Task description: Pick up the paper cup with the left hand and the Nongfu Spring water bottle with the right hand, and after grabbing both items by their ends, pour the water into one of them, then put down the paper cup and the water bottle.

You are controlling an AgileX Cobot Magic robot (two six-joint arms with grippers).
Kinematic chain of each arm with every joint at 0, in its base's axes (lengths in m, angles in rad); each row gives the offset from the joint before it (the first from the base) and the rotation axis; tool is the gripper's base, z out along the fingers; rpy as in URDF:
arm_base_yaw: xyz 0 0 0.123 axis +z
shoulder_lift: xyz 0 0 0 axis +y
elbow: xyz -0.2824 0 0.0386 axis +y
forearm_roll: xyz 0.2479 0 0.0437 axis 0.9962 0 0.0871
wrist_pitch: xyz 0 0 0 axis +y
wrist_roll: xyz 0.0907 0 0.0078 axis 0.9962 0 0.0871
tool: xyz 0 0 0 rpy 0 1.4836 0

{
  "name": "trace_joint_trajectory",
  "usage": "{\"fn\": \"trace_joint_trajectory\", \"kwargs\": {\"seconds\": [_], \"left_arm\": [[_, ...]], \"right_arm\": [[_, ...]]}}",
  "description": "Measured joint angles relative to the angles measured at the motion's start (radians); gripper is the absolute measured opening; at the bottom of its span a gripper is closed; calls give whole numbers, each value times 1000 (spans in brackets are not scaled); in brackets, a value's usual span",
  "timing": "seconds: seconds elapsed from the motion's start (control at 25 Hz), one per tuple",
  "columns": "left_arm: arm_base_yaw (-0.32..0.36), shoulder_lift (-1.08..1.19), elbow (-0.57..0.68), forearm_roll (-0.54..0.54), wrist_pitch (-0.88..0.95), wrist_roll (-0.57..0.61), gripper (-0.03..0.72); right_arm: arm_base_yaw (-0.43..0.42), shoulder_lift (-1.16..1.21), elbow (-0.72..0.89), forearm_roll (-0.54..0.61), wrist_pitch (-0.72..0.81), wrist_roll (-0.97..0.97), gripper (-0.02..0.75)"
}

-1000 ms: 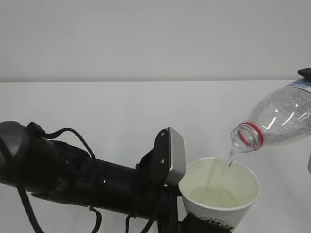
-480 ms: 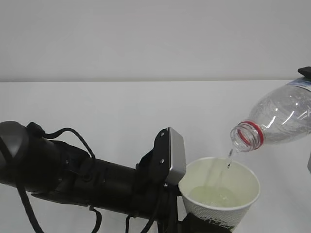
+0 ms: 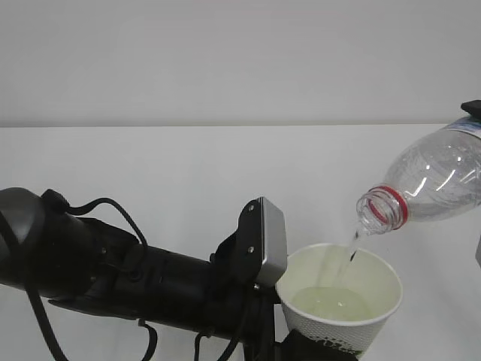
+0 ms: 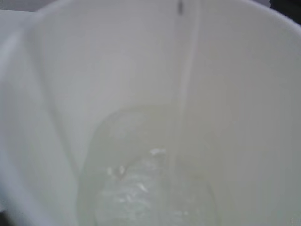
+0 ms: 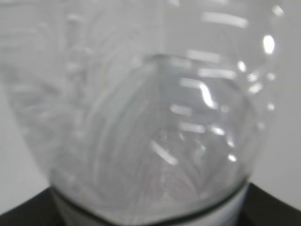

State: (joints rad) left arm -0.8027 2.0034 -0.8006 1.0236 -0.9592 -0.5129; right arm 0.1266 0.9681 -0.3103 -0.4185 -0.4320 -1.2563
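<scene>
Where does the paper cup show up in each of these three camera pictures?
Exterior view: the paper cup sits at the bottom, right of centre, under the tilted bottle's mouth.
Left wrist view: its cream inside fills nearly the whole picture.
Right wrist view: not in it; only the bottle shows.
Shared landmark: the thin stream of water falling into the cup.

Bright, even, shadowless light; both wrist views blurred, out of focus.

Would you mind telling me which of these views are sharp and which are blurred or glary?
Exterior view: evenly lit and sharp, the water bottle and paper cup crisp. Left wrist view: soft, washed-out white inside the cup, water hazy. Right wrist view: the bottle fills the frame out of focus, streaked with bright glare.
</scene>
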Motion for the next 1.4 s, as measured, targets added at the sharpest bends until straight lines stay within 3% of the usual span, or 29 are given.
{"fn": "trace_joint_trajectory", "kwargs": {"seconds": [1.4], "left_arm": [[0,0,0,-6,5,0,501]], "right_arm": [[0,0,0,0,-2,-2,433]]}}
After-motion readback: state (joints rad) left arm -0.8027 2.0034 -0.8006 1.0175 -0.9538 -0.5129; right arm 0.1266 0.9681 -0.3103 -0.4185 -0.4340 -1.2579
